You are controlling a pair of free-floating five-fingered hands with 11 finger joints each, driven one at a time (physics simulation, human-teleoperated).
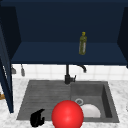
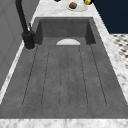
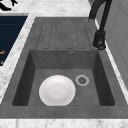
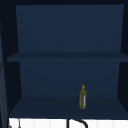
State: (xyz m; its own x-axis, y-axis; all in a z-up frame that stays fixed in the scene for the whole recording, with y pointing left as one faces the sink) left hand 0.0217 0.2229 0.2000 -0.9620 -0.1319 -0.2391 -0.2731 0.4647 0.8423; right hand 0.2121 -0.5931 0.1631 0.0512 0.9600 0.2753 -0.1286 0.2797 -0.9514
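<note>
Left hand [image 1: 37, 118] hovers at the sink's [image 1: 25, 100] front left edge, fingers curled, holding nothing. Red ball [image 1: 67, 114] sits just right of it. White plate [image 3: 57, 90] lies in the sink's basin.

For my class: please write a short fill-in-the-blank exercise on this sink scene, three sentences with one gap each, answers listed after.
1. The white plate lies in the sink basin beside the ____.
2. The olive-green bottle stands upright on the ____ shelf of the open cabinet.
3. The left hand hangs at the sink's front edge, next to a large ____ ball.

Missing words: drain; bottom; red
</note>
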